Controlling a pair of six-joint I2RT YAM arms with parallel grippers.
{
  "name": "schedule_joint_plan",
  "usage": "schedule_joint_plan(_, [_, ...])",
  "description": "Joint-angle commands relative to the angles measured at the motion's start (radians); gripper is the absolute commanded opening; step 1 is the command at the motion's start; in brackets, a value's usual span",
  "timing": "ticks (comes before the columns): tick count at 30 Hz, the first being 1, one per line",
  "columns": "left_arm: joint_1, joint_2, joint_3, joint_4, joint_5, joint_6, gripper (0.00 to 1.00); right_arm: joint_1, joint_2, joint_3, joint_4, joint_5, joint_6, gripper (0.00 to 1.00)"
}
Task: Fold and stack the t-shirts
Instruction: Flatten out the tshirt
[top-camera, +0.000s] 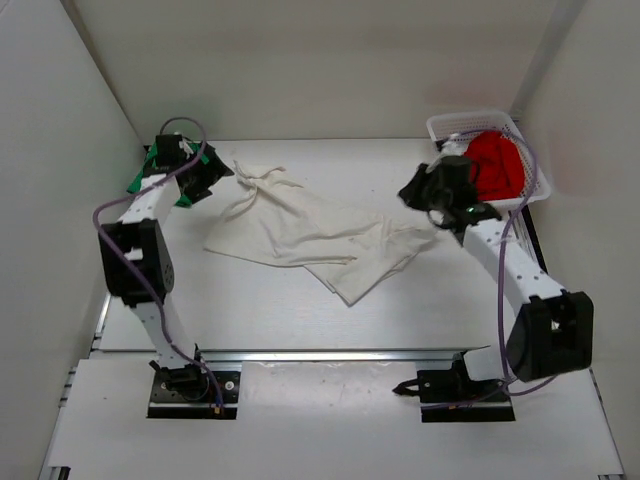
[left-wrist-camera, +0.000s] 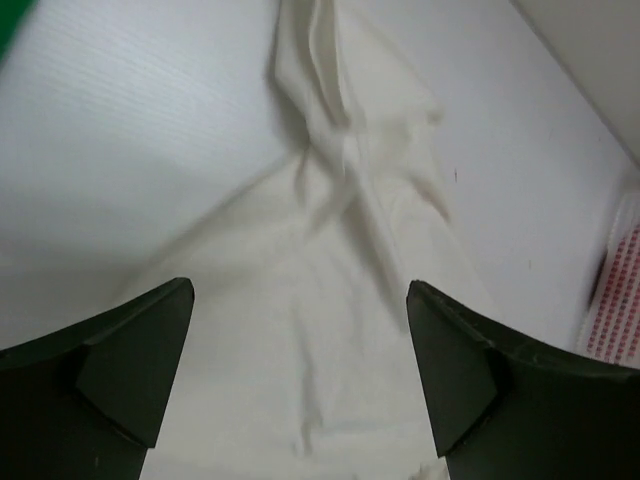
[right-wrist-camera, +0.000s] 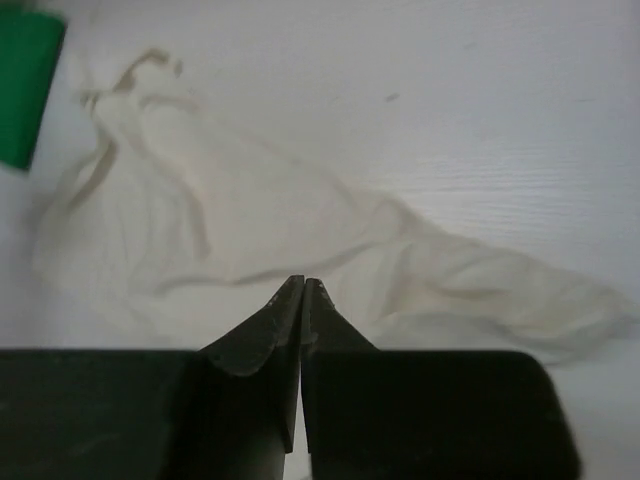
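The white t-shirt (top-camera: 300, 228) lies crumpled and spread across the middle of the table. It also shows in the left wrist view (left-wrist-camera: 330, 270) and the right wrist view (right-wrist-camera: 260, 215). The red t-shirt (top-camera: 497, 165) lies bunched in the basket at the back right. The green t-shirt lies at the back left, partly hidden under my left arm. My left gripper (top-camera: 215, 176) is open and empty, just above the shirt's back left corner, with the cloth showing between its fingers (left-wrist-camera: 130, 360). My right gripper (top-camera: 412, 192) is shut with nothing in it (right-wrist-camera: 303, 285), above the shirt's right end.
A white plastic mesh basket (top-camera: 445, 127) stands at the back right corner, and its edge shows blurred in the left wrist view (left-wrist-camera: 615, 300). White walls enclose the table on the left, back and right.
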Motion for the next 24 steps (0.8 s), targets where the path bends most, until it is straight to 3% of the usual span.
schedule_joint_plan(1, [-0.027, -0.295, -0.302, 0.193, 0.011, -0.017, 0.98, 0.297, -0.085, -0.135, 0.019, 0.078, -0.03, 0.0])
schedule_joint_plan(2, [-0.016, -0.326, -0.357, 0.214, 0.018, -0.027, 0.9, 0.35, -0.084, -0.155, 0.013, 0.125, -0.037, 0.0])
schedule_joint_plan(3, [-0.013, -0.381, -0.445, 0.247, 0.016, -0.028, 0.58, 0.435, -0.062, -0.167, 0.004, 0.15, -0.037, 0.01])
schedule_joint_plan(4, [-0.009, -0.433, -0.521, 0.264, -0.005, -0.036, 0.4, 0.504, -0.051, -0.182, -0.005, 0.199, -0.032, 0.0])
schedule_joint_plan(6, [0.004, -0.458, -0.602, 0.258, -0.008, -0.047, 0.23, 0.568, -0.022, -0.201, 0.005, 0.238, -0.029, 0.03])
schedule_joint_plan(7, [0.005, -0.461, -0.61, 0.261, -0.002, -0.048, 0.2, 0.6, -0.016, -0.206, 0.005, 0.241, -0.027, 0.05])
schedule_joint_plan(12, [0.062, -0.417, -0.693, 0.208, -0.054, -0.014, 0.26, 0.691, -0.033, -0.296, 0.088, 0.267, 0.012, 0.22])
schedule_joint_plan(18, [0.146, -0.406, -0.784, 0.229, -0.11, -0.045, 0.36, 0.712, -0.097, -0.408, 0.133, 0.241, 0.063, 0.25])
schedule_joint_plan(21, [0.169, -0.398, -0.826, 0.275, -0.131, -0.071, 0.48, 0.674, -0.146, -0.462, 0.169, 0.224, 0.075, 0.25])
schedule_joint_plan(24, [0.179, -0.374, -0.843, 0.332, -0.124, -0.106, 0.54, 0.665, -0.18, -0.491, 0.179, 0.198, 0.081, 0.26])
